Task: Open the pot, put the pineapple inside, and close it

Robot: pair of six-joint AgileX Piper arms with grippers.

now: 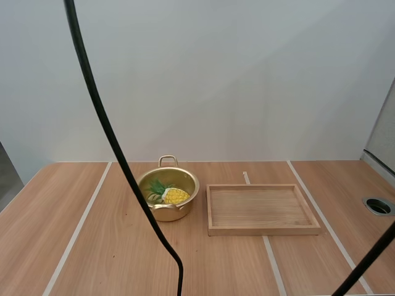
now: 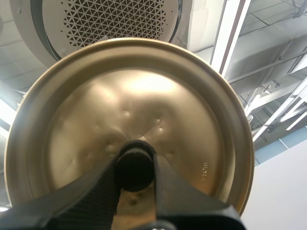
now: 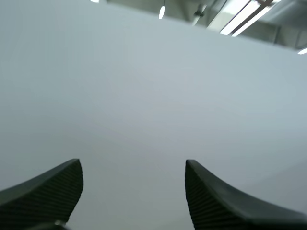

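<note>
The round gold metal pot [image 1: 170, 213] stands uncovered on the light wooden table [image 1: 92, 246]. The yellow pineapple [image 1: 174, 196], green leaves and all, lies inside it. Just to the pot's right sits a shallow rectangular wooden tray [image 1: 264, 230] (near, but not touching). The left gripper [image 2: 135, 168] is clenched on the black knob [image 2: 135, 160] of the round gold metal lid [image 2: 187, 115]. The right gripper [image 3: 134, 184] is released, its ribbed fingers well apart with nothing between them.

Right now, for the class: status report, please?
Left gripper shut on lid. Right gripper open, empty. Pineapple in open pot. Tray beside pot, not blocking.
</note>
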